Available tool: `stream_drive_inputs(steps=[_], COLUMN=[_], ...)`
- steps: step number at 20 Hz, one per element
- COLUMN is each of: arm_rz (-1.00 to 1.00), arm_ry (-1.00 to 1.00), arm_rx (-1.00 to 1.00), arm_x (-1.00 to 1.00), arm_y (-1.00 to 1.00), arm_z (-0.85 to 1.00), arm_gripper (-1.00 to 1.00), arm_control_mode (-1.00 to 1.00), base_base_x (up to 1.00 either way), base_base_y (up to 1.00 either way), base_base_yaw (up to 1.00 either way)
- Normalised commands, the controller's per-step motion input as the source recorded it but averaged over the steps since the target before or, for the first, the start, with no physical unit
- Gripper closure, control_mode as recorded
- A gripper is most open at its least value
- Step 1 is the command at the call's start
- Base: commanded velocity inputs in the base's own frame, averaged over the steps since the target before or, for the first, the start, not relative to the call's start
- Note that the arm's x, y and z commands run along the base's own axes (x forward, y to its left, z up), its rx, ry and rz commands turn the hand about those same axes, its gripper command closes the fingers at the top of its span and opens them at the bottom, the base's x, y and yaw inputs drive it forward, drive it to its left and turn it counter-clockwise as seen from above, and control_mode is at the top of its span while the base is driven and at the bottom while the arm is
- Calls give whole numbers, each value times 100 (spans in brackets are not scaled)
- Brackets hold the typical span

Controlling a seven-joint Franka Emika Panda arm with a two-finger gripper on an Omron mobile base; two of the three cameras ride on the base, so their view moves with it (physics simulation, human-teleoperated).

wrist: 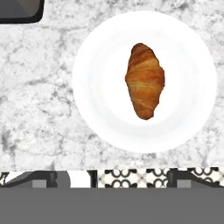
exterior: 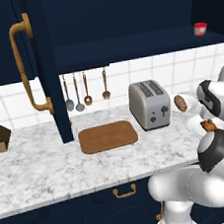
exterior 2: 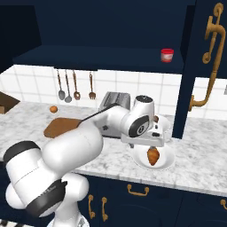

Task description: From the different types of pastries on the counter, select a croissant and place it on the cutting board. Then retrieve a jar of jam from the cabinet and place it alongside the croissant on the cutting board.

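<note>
No writing or brand can be read on anything here; the jar of jam (exterior 2: 167, 55) carries only a pale band too small to make out. The croissant (wrist: 145, 81) lies on a round white plate (wrist: 100, 109) on the marbled surface (exterior: 41, 167), right of the toaster (exterior: 149, 104) in the left base view. In the hand view its long axis runs from top to bottom of the picture, with darker tips at both ends, and it sits in the plate's middle, with bare plate all around it. The plate is close to the front edge of the surface, where patterned floor shows just past the stone. The tool (exterior 2: 150, 142) hangs directly above the croissant, apart from it; whether its jaws are spread or closed I cannot tell. The cutting board (exterior: 108, 136) lies flat left of the toaster, its long side along the wall, with bare stone in front of it. A darker pastry (exterior: 181, 103) sits on another plate beside the toaster's right end. The jar stands on the shelf of the cabinet (exterior: 125, 42), whose door (exterior: 41, 68) stands open.
</note>
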Motion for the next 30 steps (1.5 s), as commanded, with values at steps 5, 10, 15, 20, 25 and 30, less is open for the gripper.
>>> stream_drive_inputs(steps=[5, 10, 15, 20, 25, 30], arm_rz=[0, 0, 0, 0, 0, 0], arm_ry=[0, 0, 0, 0, 0, 3], arm_rx=[0, -1, 0, 0, 0, 0], arm_x=[12, 38, 21, 1, 11, 20], arm_y=[-2, -7, -39, -7, 0, 0], arm_z=[-22, -24, -12, -17, -16, -24], arm_gripper=[-100, -100, -100, -100, -100, -100], arm_control_mode=[-100, -100, -100, -100, -100, -100], base_base_x=[0, 0, 0, 0, 0, 0], base_base_y=[0, 0, 0, 0, 0, 0], base_base_yaw=[0, 0, 0, 0, 0, 0])
